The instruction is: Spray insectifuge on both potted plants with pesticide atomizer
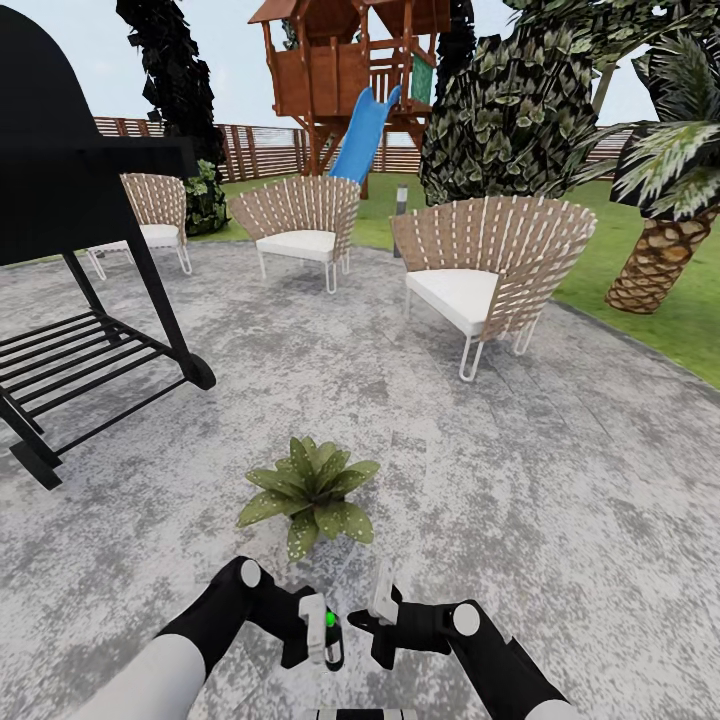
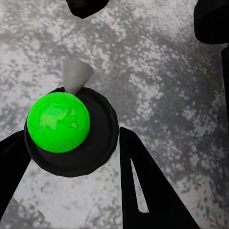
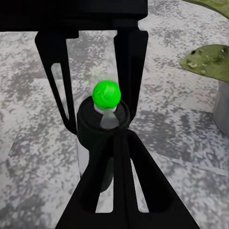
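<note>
A small dark pesticide atomizer (image 1: 331, 632) with a green ball on top is clamped in my left gripper (image 1: 320, 628), low in the head view. In the left wrist view the black fingers (image 2: 152, 191) flank its cap (image 2: 71, 138), with a grey nozzle cone (image 2: 76, 76) beside the green ball. One potted plant (image 1: 310, 492), a low green rosette, stands on the paving just beyond both grippers. My right gripper (image 1: 374, 602) hovers right of the bottle, fingers together. In the right wrist view its tip (image 3: 120, 136) sits close before the atomizer (image 3: 102, 126), with leaves and a grey pot (image 3: 222, 105) beside.
A black grill on a stand (image 1: 70, 210) fills the left. Three woven chairs (image 1: 490, 265) (image 1: 300, 225) (image 1: 155, 210) ring the grey paved patch (image 1: 520, 480). Behind are a wooden playhouse with blue slide (image 1: 362, 130), a palm (image 1: 660, 255), lawn (image 1: 660, 310) and slat fence (image 1: 255, 150).
</note>
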Motion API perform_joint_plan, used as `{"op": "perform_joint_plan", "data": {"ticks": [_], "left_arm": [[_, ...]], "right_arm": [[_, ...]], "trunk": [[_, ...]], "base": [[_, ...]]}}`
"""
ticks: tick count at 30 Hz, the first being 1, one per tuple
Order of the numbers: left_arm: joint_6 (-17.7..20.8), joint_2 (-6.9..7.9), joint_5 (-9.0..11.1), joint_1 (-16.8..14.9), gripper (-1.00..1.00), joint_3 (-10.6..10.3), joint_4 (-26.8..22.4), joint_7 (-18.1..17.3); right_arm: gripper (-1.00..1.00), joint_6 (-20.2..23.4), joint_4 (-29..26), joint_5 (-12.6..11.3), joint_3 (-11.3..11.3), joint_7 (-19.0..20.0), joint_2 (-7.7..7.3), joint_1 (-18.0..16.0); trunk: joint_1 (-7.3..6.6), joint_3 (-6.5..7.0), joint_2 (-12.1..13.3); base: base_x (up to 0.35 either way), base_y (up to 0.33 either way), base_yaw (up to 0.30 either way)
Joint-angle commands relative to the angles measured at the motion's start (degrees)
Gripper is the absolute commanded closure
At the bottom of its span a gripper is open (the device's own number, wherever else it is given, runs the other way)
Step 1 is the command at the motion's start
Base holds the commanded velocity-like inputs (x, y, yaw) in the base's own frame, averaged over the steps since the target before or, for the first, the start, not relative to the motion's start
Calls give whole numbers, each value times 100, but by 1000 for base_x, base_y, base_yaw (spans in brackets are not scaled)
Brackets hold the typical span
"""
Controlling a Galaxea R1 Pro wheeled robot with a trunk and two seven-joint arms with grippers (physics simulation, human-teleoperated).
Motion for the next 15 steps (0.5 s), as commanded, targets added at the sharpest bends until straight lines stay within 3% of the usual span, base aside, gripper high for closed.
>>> {"op": "perform_joint_plan", "data": {"ticks": [1,15], "left_arm": [[-59,-18,-42,-2,100,2,-6,-6],[-60,-174,-33,-2,100,1,-6,-6]], "right_arm": [[100,-31,-4,51,-7,2,2,-1],[100,-31,-2,51,-11,-4,-13,-1]], "trunk": [[-1,-5,-2],[-1,-5,-2]], "base": [[0,0,0],[0,0,0]]}}
